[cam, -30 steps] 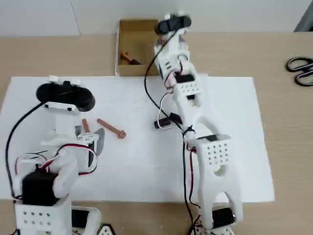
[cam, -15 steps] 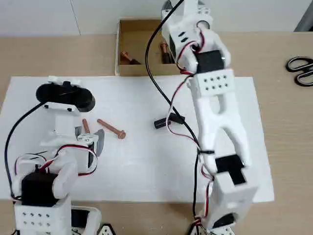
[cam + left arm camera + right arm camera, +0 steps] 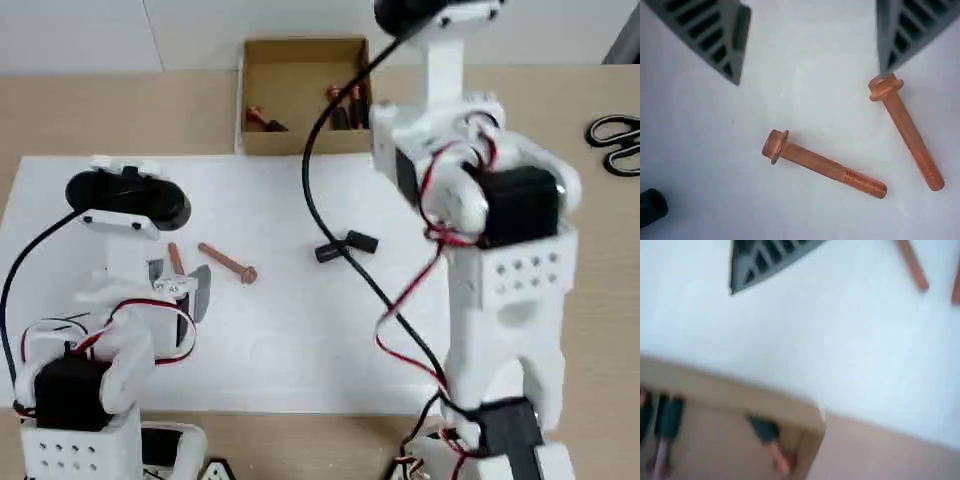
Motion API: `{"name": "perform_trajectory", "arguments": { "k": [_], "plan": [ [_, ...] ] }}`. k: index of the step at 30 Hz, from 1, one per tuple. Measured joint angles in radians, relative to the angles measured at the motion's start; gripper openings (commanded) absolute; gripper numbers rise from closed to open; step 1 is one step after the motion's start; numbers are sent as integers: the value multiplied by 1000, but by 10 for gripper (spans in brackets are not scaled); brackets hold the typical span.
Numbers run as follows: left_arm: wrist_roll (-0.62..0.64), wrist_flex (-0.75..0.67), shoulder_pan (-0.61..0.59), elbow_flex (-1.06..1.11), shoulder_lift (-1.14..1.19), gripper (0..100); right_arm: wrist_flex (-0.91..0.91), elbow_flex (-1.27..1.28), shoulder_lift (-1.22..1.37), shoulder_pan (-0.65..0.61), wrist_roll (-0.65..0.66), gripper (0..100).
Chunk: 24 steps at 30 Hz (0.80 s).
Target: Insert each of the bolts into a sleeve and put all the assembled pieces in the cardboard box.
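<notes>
From the high view, the cardboard box [image 3: 295, 88] stands open on the table [image 3: 100, 110], against the far edge of the paper sheet [image 3: 300, 330]. It holds three assembled pieces. One [image 3: 264, 119] lies in its near left corner, and two [image 3: 343, 106] lie side by side along its right wall. Two bare bolts [image 3: 228, 262] [image 3: 176, 257] lie on the paper on the near side of the box, off toward its left corner. The left gripper [image 3: 180, 280] hangs over them, released and holding nothing. What look like two black sleeves [image 3: 362, 242] lie end to end on the paper in front of the box's right corner. The right arm [image 3: 500, 260] is lifted beside the box's right wall. Scissors [image 3: 612, 140] lie well to the right of the box.

In the left wrist view, the left gripper [image 3: 810, 72] is spread wide above the two bolts [image 3: 825, 167] [image 3: 907, 132]. The bolts lie apart from each other, and neither wears a sleeve. One bolt head sits just at a fingertip [image 3: 885, 65]. An end of one of the black sleeves [image 3: 650, 207] shows near them.

In the right wrist view, the right gripper [image 3: 770, 260] is over the paper by the box's near wall [image 3: 715, 385]. Whether it is released or clenched cannot be told. Inside the box, one assembled piece [image 3: 771, 440] rests in the corner and two more [image 3: 662, 427] lie along the wall farther in. The loose bolts [image 3: 912, 265] lie on the paper away from the box.
</notes>
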Motion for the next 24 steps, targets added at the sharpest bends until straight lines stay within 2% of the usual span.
{"name": "perform_trajectory", "arguments": {
  "k": [9, 14, 19, 24],
  "plan": [
    [0, 0, 0, 0, 0, 171, 49, -9, -57, 0, 0, 221],
    [0, 0, 0, 0, 0, 171, 52, 81, -6, 0, 23, 221],
    [0, 0, -21, 0, 0, 171, 52, 229, 55, -21, 255, 221],
    [0, 0, -115, 0, 0, 171, 51, 307, 143, -41, 410, 221]
  ]
}}
